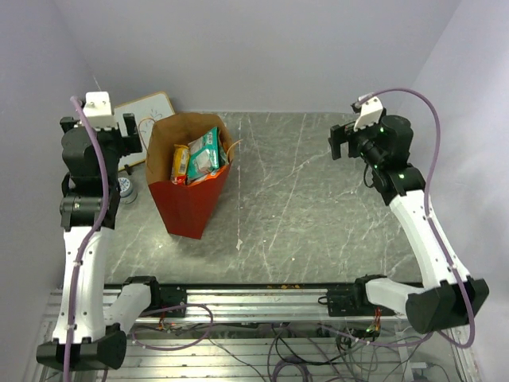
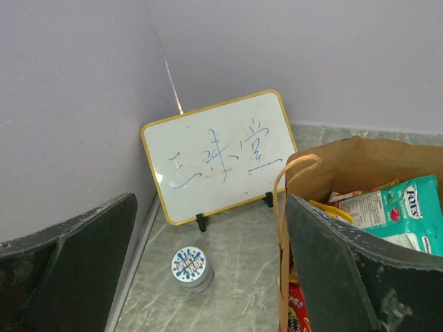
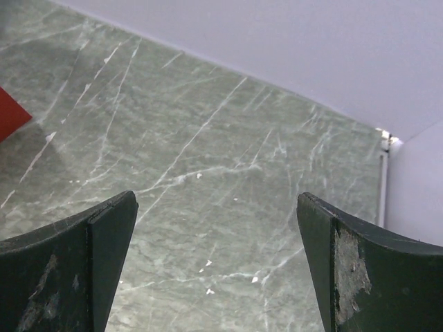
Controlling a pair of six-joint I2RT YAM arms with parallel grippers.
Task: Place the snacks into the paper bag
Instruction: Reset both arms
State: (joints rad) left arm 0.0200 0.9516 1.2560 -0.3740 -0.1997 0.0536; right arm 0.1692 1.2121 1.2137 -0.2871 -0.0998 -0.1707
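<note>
The paper bag [image 1: 187, 208], red outside and brown inside, stands upright at the left of the table. Several snacks [image 1: 203, 155] sit inside it, among them a teal packet and a yellow-orange one. In the left wrist view the bag [image 2: 360, 162] is at the right with the teal packet [image 2: 401, 211] and a red packet [image 2: 299, 311] in it. My left gripper [image 1: 131, 131] is open and empty, raised just left of the bag; it also shows in its own wrist view [image 2: 211, 204]. My right gripper [image 1: 343, 142] is open and empty, high above the right side of the table, as its wrist view [image 3: 216, 200] shows.
A white writing board [image 2: 220, 155] with a yellow rim stands in the back left corner. A small round tin [image 2: 190, 267] sits in front of it, left of the bag. Walls close in on the left, back and right. The marble tabletop [image 1: 318, 207] lies between bag and right arm.
</note>
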